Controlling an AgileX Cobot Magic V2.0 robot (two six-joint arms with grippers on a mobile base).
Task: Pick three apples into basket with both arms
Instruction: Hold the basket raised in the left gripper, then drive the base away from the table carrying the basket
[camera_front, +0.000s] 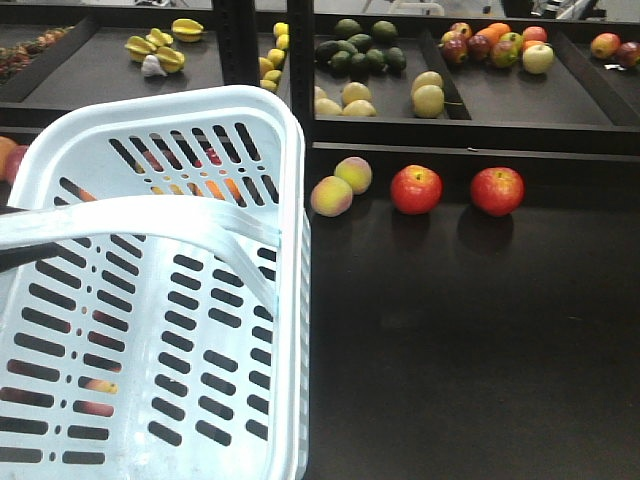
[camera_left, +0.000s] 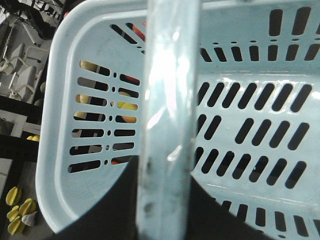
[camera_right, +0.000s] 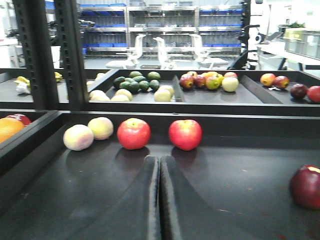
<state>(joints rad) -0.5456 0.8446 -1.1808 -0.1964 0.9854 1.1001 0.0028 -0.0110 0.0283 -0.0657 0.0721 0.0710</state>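
Three apples (camera_right: 133, 133) (camera_right: 185, 134) (camera_right: 306, 186) and two peaches (camera_right: 78, 137) (camera_right: 100, 128) lie on the front tray (camera_front: 450, 330), plus one basket (camera_front: 170, 115).

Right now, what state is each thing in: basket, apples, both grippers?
Basket: handle raised, no apple seen inside.
Left red apple: resting on shelf, untouched.
Right red apple: same, apart from the first.
Dark red apple: on shelf, untouched.
Right gripper: shut, empty.
Left gripper: dark shapes flank the basket handle; shut on it.

Right jaws pressed together, pointing level forward, left jaws clamped around basket handle (camera_left: 167, 100)
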